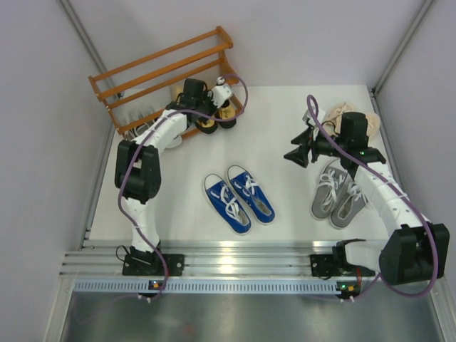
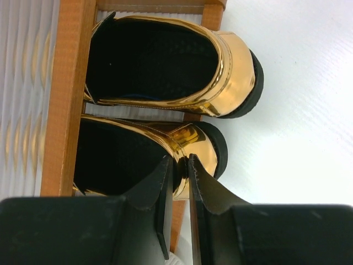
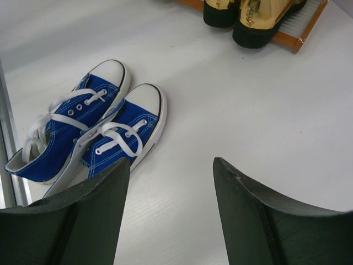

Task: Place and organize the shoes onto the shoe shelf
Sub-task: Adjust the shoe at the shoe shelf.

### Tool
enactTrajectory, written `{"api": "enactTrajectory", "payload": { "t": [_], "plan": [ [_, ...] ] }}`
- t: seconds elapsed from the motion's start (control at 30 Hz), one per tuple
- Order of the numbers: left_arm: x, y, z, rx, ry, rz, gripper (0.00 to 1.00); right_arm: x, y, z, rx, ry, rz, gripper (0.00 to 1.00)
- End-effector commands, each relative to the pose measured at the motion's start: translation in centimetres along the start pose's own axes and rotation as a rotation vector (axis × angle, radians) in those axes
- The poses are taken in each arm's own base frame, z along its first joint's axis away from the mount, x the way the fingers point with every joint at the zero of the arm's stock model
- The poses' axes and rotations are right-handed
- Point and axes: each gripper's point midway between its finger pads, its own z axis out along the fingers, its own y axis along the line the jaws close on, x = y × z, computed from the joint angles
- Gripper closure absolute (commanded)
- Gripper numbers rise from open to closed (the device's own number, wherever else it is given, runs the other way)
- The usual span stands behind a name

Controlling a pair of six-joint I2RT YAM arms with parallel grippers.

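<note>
Our left pincer [image 2: 180, 161] clenches the heel of a gold loafer [image 2: 199, 138] on the shoe shelf [image 2: 66, 110] at eleven o'clock; our right pincer [image 3: 171, 185] hangs released. We fear the glossy heel slipping free and nudging its mate [image 2: 231, 61].

The left arm [image 1: 139, 171] and right arm [image 1: 388, 192] have white link shells between bulky black joint housings. A purple cable [image 1: 122, 192] runs along each arm. The bases [image 1: 142, 262] are flat and black. A green light [image 1: 362, 152] glows near the right wrist. The left gripper [image 2: 179, 160] and right gripper [image 3: 171, 161] have matte black, wedge-tipped fingers [image 3: 259, 210].
</note>
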Motion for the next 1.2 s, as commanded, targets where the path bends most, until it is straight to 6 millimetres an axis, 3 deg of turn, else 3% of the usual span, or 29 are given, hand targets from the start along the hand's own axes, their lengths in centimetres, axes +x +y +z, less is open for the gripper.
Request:
{"api": "enactTrajectory", "payload": {
  "t": [0.0,0.33,0.6,1.17],
  "plan": [
    [-4.2,2.3,-2.2,0.007,-0.130,0.125,1.00,-1.1,-0.3,-0.6,-0.001,-0.042,-0.051,0.38],
    [-3.2,2.0,-2.9,0.087,-0.156,0.192,1.00,-1.0,-0.2,-0.5,-0.010,-0.041,-0.053,0.38],
    [-3.8,2.5,-3.7,0.122,-0.219,0.234,1.00,-1.0,-0.2,-0.5,-0.010,-0.040,-0.053,0.38],
    [-2.8,1.2,-4.1,0.200,-0.233,0.252,1.00,-0.8,-0.3,-0.5,-0.008,-0.037,-0.052,0.38]
  ]
}}
